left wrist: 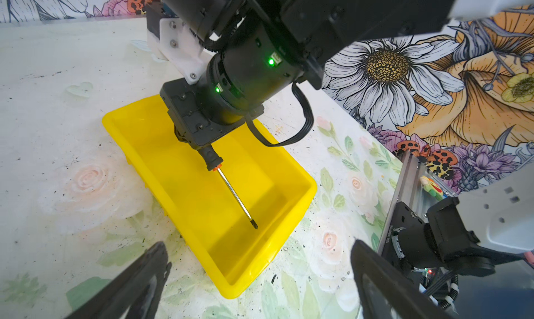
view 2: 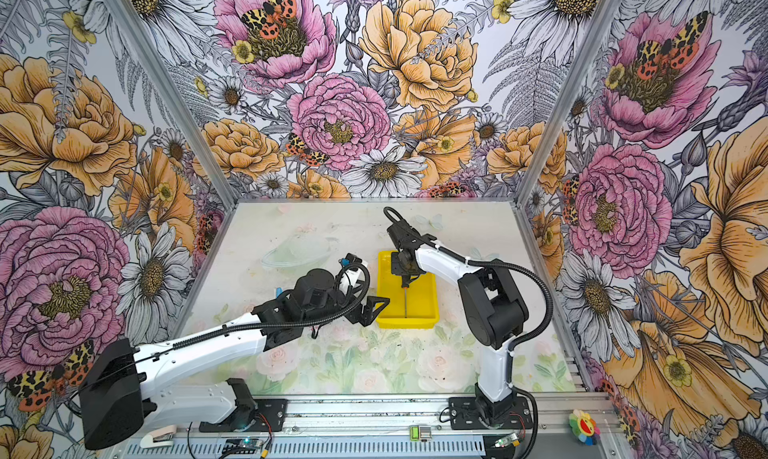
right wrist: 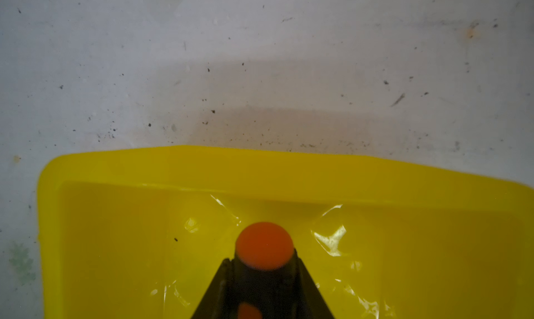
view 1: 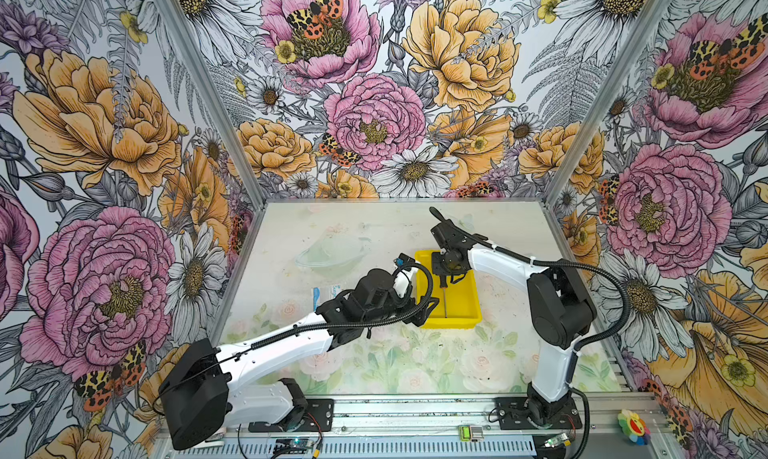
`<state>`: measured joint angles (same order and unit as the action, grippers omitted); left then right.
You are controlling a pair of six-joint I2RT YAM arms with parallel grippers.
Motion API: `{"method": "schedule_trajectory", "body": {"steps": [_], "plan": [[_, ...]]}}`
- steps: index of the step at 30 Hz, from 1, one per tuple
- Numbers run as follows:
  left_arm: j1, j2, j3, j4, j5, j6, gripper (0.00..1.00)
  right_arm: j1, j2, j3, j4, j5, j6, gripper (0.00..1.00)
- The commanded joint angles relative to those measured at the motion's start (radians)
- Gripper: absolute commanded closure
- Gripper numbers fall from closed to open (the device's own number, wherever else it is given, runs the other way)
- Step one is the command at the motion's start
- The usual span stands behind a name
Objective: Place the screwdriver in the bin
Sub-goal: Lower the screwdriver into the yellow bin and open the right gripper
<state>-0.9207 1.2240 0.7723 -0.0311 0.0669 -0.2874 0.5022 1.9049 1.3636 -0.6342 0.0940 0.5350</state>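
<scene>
Screwdriver point(view 1: 445, 301): handle clamped in right tool point(right wrist: 263, 288), shaft angled down inside bin point(view 1: 473, 307), right of frame centre, clear of its walls. Left tool point(view 1: 427, 311), jaws apart, by bin's lower-left corner. Bench point(view 1: 415, 353) open below bin.

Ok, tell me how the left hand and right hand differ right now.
The left hand stands open and empty; the right hand grips the screwdriver by its handle. The left hand sits beside the yellow bin; the right hand hangs over it, shaft angled down inside. Both are black.
</scene>
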Motion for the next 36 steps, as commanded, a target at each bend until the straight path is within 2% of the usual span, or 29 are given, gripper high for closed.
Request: {"method": "schedule_trajectory", "body": {"steps": [1, 12, 30, 36], "plan": [[-0.006, -0.001, 0.02, -0.008, -0.031, 0.014, 0.01, -0.006, 0.026, 0.0, 0.037, 0.001, 0.01, 0.97], [-0.017, -0.03, 0.006, -0.045, -0.056, 0.014, 0.01, -0.007, 0.094, 0.004, 0.055, -0.003, 0.022, 0.93], [-0.03, -0.025, 0.008, -0.075, -0.07, 0.033, 0.01, -0.008, 0.122, 0.0, 0.064, -0.014, 0.028, 0.72], [-0.035, -0.046, 0.001, -0.069, -0.098, 0.034, 0.02, -0.004, 0.098, -0.003, 0.062, 0.002, 0.023, 0.62]]}}
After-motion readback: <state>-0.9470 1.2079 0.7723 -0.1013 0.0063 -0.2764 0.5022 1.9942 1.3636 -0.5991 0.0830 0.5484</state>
